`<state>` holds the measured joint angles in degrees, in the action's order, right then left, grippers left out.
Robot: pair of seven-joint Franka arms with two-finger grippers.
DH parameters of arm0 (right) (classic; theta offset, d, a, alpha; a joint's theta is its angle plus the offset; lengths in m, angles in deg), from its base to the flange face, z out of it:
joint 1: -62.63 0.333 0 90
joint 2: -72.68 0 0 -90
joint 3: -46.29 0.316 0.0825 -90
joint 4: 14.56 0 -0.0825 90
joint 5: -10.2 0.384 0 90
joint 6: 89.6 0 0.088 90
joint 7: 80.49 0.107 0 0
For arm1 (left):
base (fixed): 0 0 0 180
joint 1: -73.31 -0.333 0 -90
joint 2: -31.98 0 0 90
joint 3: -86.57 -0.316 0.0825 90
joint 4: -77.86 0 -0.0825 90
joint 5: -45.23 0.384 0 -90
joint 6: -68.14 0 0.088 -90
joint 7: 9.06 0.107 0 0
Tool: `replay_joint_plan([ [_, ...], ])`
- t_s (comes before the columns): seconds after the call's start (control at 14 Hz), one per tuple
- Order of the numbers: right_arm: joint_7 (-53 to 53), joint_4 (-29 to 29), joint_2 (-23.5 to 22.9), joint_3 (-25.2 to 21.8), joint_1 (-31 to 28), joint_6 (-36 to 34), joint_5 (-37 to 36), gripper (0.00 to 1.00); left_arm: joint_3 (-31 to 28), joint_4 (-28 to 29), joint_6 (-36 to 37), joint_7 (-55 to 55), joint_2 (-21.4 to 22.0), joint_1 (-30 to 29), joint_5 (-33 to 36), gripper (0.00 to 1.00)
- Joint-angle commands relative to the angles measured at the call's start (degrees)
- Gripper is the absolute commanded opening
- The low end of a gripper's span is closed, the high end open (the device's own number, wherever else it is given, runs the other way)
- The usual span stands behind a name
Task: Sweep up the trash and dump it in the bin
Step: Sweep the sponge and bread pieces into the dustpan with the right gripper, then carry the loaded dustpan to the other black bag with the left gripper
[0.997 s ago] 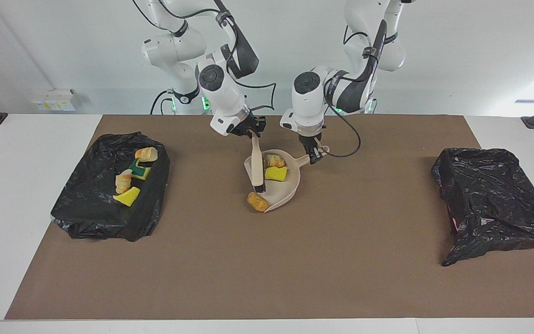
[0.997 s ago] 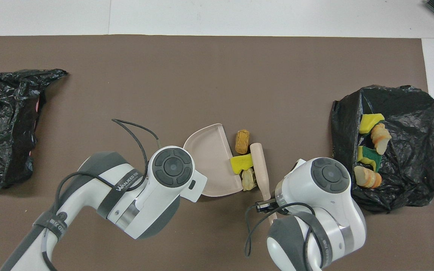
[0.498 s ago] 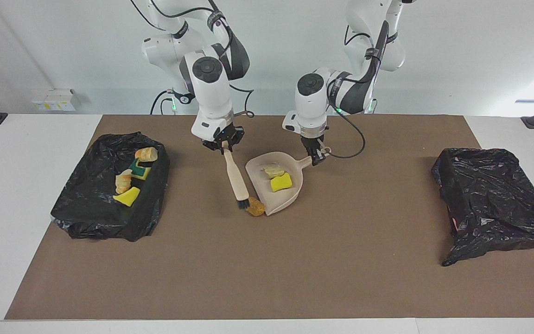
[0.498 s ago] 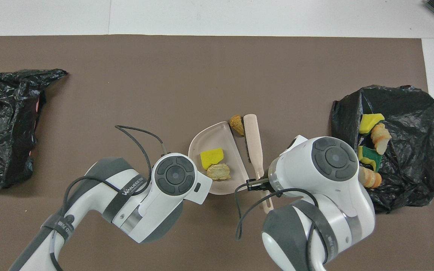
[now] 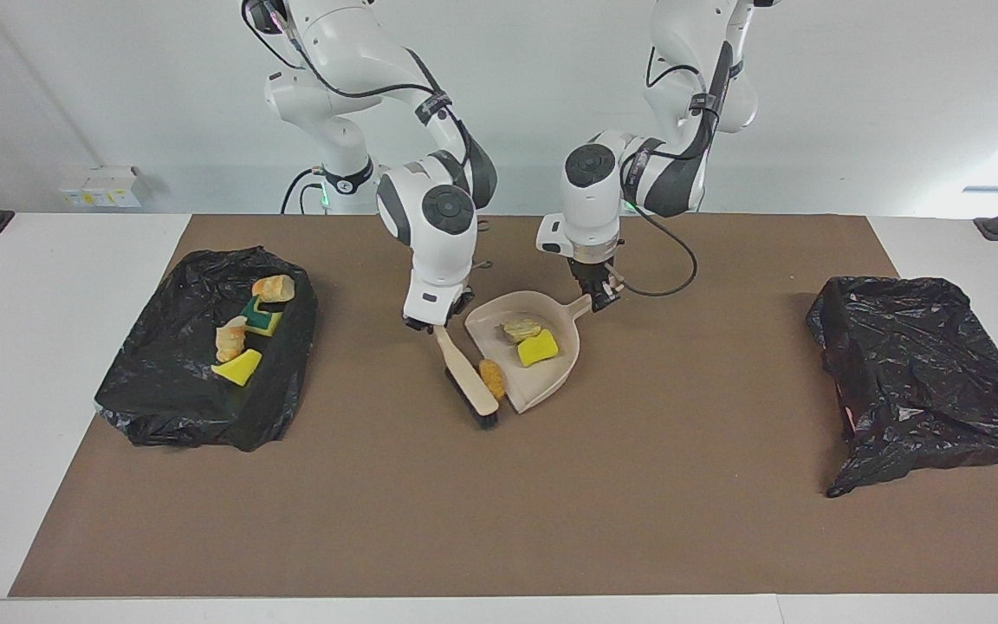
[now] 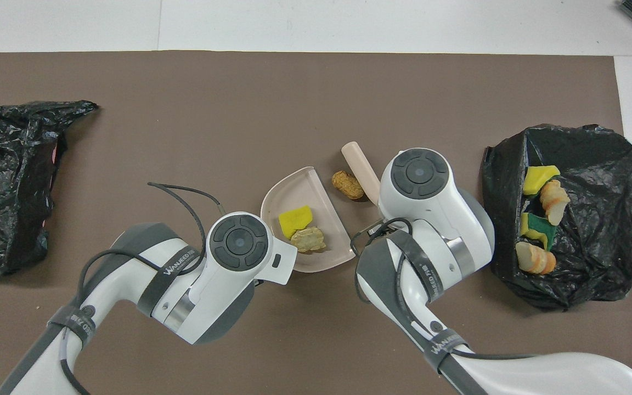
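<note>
The dustpan (image 5: 542, 360) handle is clamped by the left gripper (image 5: 599, 293); a yellow sponge chunk (image 5: 538, 348) and a tan piece (image 5: 520, 330) lie in it. The brush (image 5: 467, 379) is clamped by the right gripper (image 5: 431, 324), its bristles beside an orange lump (image 5: 491, 378) at the pan's mouth. Four pieces lie in the black bin (image 5: 178, 390) at the right arm's end. "WANJEED" can perhaps be read on an arm strap.

Glossy bin bags (image 5: 923, 373), seemingly plastic.

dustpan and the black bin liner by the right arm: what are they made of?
Beige dustpan: looks like moulded plastic, smooth matte, one-piece rim and handle. Black crinkled bin liner: thin plastic film, glossy, sharp wrinkles catching light. Both judged by look only.
</note>
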<state>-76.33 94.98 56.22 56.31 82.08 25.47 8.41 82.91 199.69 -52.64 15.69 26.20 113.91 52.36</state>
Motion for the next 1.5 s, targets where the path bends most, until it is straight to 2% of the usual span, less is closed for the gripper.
replay_joint_plan([
  [0.0,-1.3,0.4,1.0,0.3,-1.0,-1.9,13.5,0.00,0.2,0.2,-0.2,-1.5,0.3,0.2,-0.6,0.00],
  [0.14,-0.2,0.3,1.6,0.4,0.6,-2.5,15.8,0.00,0.3,0.4,-1.9,-0.3,0.3,0.4,-0.6,0.00],
  [0.36,10.0,0.2,4.4,0.2,2.3,-3.6,14.7,0.00,0.3,0.2,-4.9,7.6,-0.2,-0.5,-1.2,0.00],
  [0.71,22.7,1.7,16.3,-0.4,-0.8,-12.6,13.9,0.00,0.2,-0.3,-8.6,18.6,-1.5,-5.8,-9.2,0.00],
  [0.85,27.6,5.0,23.1,-0.1,-0.7,-15.6,13.3,0.00,0.2,-1.8,-8.4,24.2,-1.8,-8.2,-11.3,0.00],
  [1.0,28.6,9.0,30.2,0.1,-0.1,-19.7,13.3,0.00,0.2,-4.0,-8.2,31.7,-2.7,-11.8,-12.4,0.00],
  [1.07,28.4,10.7,32.3,0.3,0.3,-21.6,13.3,0.00,0.2,-5.8,-7.6,35.9,-3.4,-13.3,-13.2,0.00],
  [1.28,25.4,17.3,35.3,0.3,1.2,-22.2,14.6,0.00,0.2,-11.0,-5.6,46.9,-5.3,-17.9,-13.6,0.00],
  [1.42,23.3,20.7,34.9,0.3,3.3,-19.9,17.1,0.00,0.3,-16.7,-0.6,52.8,-7.4,-21.2,-13.7,0.00],
])
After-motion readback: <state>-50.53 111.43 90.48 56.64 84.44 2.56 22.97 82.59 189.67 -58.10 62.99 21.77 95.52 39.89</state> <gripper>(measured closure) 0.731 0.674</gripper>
